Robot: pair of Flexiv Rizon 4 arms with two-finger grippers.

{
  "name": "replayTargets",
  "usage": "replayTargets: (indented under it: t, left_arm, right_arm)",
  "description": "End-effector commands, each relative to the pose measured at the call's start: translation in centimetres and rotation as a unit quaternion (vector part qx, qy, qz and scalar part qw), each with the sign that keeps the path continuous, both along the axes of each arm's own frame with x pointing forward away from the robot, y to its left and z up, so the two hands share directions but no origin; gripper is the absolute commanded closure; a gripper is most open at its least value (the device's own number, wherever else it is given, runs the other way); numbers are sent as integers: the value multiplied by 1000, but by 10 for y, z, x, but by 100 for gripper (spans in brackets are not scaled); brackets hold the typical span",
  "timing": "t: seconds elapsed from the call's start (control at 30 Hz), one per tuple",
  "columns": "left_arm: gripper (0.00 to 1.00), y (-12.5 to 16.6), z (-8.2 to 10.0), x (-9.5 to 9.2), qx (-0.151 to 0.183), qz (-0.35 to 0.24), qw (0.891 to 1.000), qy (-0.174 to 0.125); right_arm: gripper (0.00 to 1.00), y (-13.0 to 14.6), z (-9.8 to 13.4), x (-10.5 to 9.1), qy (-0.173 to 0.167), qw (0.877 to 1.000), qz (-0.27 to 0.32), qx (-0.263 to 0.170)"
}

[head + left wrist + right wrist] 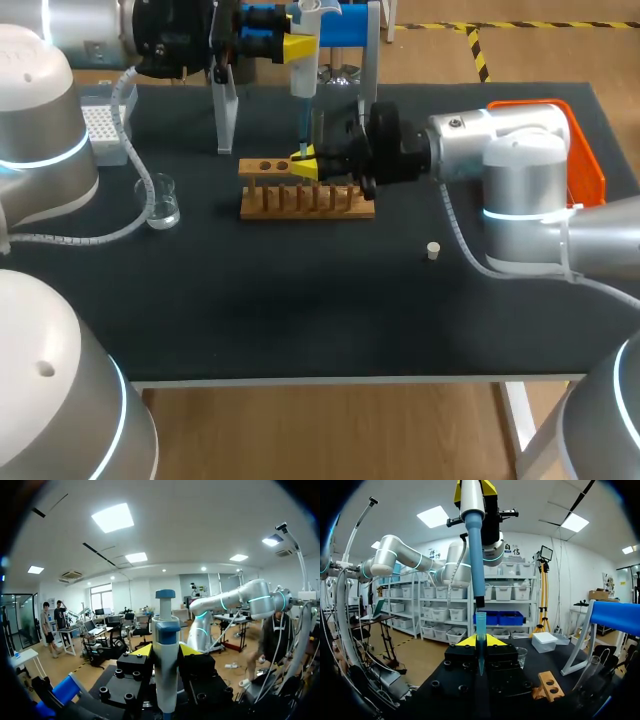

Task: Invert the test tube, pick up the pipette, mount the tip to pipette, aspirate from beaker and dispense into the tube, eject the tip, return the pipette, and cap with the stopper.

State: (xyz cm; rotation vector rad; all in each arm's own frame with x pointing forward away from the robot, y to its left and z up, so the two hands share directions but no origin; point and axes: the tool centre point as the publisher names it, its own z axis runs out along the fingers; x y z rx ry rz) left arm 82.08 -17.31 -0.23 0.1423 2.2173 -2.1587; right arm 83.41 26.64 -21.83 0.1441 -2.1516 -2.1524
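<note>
"Black table (300, 320), two big arms. Where are they?"

"The left arm (40, 110) comes in at the far side. The right arm (520, 170) reaches across to the rack (305, 200)."

"What does the left one hold?"

"The pipette (305, 70). The left gripper (300, 47) pinches it from both sides, nose down, so it can push straight into a tip."

"Why is the beaker (162, 205) off to the side?"

"It stands well apart from the rack, near the left arm. I think it waits for the sucking-up step."

"And the tip (480, 645)?"

"The right gripper (305, 165) hangs high over the table, with its jaws pressed on the tip, open end up. The pipette's nose is right above that hole, with a small gap. Held straight like this, the two should fit together."

"That little white thing?"

"The stopper (433, 250). It lies alone near the right arm, saved for the very end."

"Where is the tube?"

"I cannot tell."
</note>
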Motion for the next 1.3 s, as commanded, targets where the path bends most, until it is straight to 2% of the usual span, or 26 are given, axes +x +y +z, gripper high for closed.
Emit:
replayTargets:
  t: [0.03, 1.3]
  left_arm:
    - [100, 0, 0, 1, -1, -2, 1000, -1]
    - [100, 0, 0, 1, -1, -2, 1000, -1]
  right_arm:
    - [100, 0, 0, 1, 0, 1000, 1, -1]
    - [100, 0, 6, 4, -4, 1000, -2, 5]
